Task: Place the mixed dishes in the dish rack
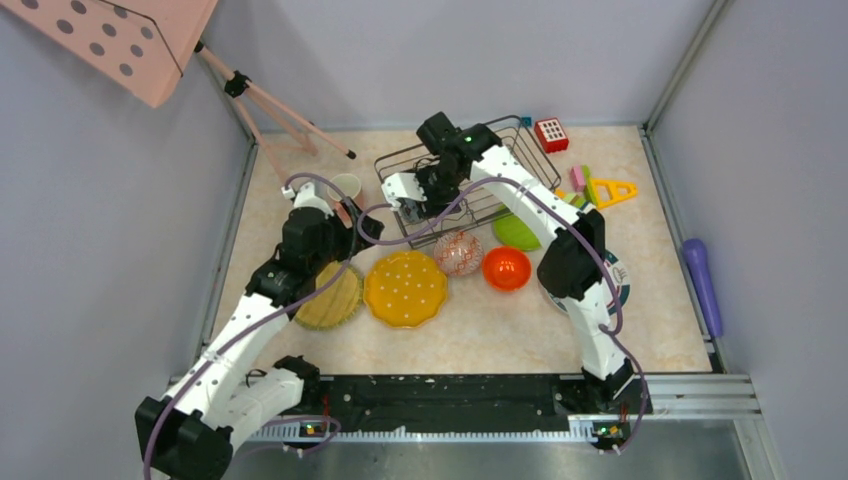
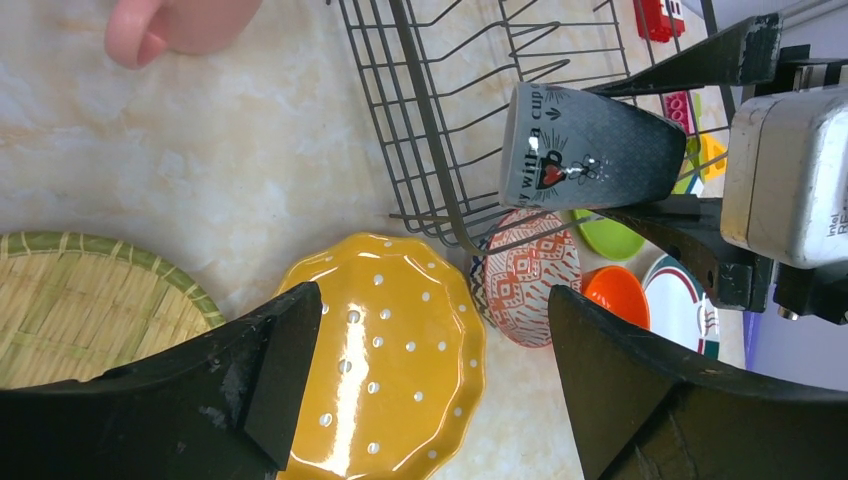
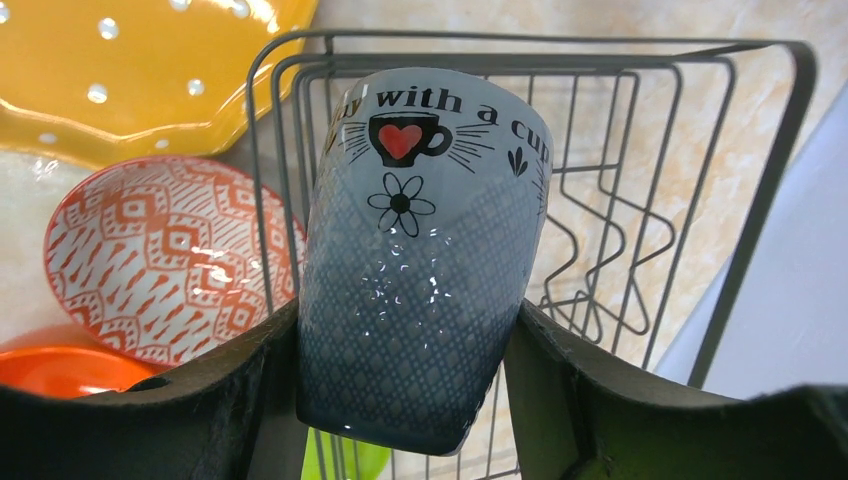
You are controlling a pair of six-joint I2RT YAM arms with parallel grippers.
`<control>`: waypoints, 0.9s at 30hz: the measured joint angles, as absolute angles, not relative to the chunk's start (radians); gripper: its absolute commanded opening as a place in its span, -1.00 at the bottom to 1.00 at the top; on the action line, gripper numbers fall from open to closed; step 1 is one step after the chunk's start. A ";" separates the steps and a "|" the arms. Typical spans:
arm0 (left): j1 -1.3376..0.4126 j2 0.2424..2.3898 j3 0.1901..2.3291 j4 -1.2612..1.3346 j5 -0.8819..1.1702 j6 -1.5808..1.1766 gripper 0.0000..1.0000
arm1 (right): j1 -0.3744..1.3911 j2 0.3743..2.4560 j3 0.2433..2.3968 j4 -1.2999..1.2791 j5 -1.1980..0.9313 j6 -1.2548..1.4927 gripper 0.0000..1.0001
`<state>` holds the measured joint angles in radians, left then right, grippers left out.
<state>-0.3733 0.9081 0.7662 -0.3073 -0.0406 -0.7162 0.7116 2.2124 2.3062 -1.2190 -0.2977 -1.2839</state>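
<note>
My right gripper (image 1: pixel 418 208) is shut on the grey mug (image 3: pixel 420 250) and holds it tilted over the near left corner of the dark wire dish rack (image 1: pixel 500 170). The mug also shows in the left wrist view (image 2: pixel 585 150). My left gripper (image 2: pixel 430 330) is open and empty, above a yellow scalloped plate (image 2: pixel 385 370). The patterned bowl (image 1: pixel 457 252), orange-red bowl (image 1: pixel 506 268) and lime green plate (image 1: pixel 515 232) lie in front of the rack. The pink mug (image 2: pixel 170 25) stands left of the rack. The white green-rimmed plate (image 1: pixel 622 285) is partly hidden under my right arm.
A second, woven-looking yellow plate (image 1: pixel 328 295) lies under my left arm. Coloured toy blocks (image 1: pixel 551 134) lie at the back right, beside the rack. A purple cylinder (image 1: pixel 703 280) lies along the right wall. A tripod leg (image 1: pixel 300 125) reaches into the back left.
</note>
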 measured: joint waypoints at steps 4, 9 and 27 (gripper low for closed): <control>-0.370 0.915 0.745 -0.274 -0.030 -0.707 0.79 | 0.712 2.214 2.306 -1.251 -0.280 -1.283 -1.00; -0.357 0.971 0.744 -0.225 0.014 -0.715 0.73 | 0.712 2.213 2.306 -1.254 -0.274 -1.283 -1.00; -0.171 1.139 0.743 0.222 0.601 -1.062 0.46 | 0.690 1.911 1.996 -1.098 -0.467 -1.276 -1.00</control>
